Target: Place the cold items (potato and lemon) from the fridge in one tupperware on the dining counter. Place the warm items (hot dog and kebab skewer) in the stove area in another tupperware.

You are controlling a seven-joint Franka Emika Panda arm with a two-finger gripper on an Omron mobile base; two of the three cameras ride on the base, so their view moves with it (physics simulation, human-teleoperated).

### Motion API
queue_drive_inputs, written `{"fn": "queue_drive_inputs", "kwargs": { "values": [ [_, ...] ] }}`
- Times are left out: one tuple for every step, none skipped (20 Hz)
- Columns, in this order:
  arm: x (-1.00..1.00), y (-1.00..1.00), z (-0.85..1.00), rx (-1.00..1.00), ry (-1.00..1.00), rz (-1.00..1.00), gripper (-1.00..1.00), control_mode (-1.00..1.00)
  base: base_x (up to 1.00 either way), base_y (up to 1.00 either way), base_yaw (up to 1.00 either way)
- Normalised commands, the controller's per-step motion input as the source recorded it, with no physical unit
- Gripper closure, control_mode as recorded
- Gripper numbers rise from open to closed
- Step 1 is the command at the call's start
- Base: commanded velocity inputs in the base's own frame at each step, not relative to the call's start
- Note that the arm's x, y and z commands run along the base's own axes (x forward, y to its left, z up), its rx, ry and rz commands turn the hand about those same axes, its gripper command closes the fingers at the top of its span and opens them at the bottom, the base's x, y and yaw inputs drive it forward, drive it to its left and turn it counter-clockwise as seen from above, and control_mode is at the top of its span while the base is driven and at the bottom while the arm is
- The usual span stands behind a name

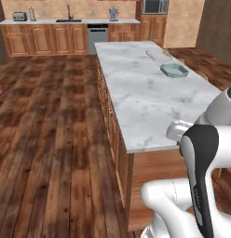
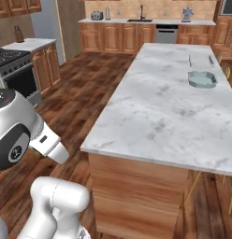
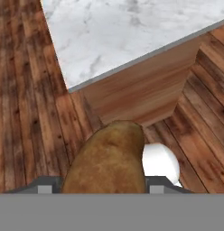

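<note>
I have the potato [image 3: 107, 160] clenched in the gripper [image 3: 104, 187], off the near corner of the dining counter [image 1: 145, 100]. The tupperware [image 1: 174, 70] sits toward the counter's far end; swinging low could knock the potato loose on the counter edge.

— What sort of place is shown?
— A home kitchen: a marble-topped island [image 1: 145, 97] is set on a wood plank floor [image 1: 47, 139].
— What else marks it?
— Wooden cabinets [image 1: 43, 39], a sink [image 1: 68, 20], a dishwasher [image 1: 97, 38], a microwave [image 1: 154, 6] and a stove [image 2: 15, 70] are seen.
</note>
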Motion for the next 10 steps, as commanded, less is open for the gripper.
{"fn": "queue_drive_inputs", "kwargs": {
  "values": [
    [0.00,0.00,0.00,0.00,0.00,0.00,1.00,1.00,0.00,-1.00,0.00],
    [0.00,0.00,0.00,0.00,0.00,0.00,1.00,1.00,0.01,-1.00,0.00],
    [0.00,0.00,0.00,0.00,0.00,0.00,1.00,1.00,0.03,-1.00,0.00],
    [0.00,0.00,0.00,0.00,0.00,0.00,1.00,1.00,0.05,-1.00,0.00],
    [0.00,0.00,0.00,0.00,0.00,0.00,1.00,1.00,0.04,-1.00,0.00],
    [0.00,0.00,0.00,0.00,0.00,0.00,1.00,1.00,0.04,-1.00,0.00],
    [0.00,0.00,0.00,0.00,0.00,0.00,1.00,1.00,0.04,-1.00,0.00],
    [0.00,0.00,0.00,0.00,0.00,0.00,1.00,1.00,0.01,-1.00,0.00],
    [0.00,0.00,0.00,0.00,0.00,0.00,1.00,1.00,0.00,-1.00,0.00],
    [0.00,0.00,0.00,0.00,0.00,0.00,1.00,1.00,0.00,-1.00,0.00]
  ]
}}
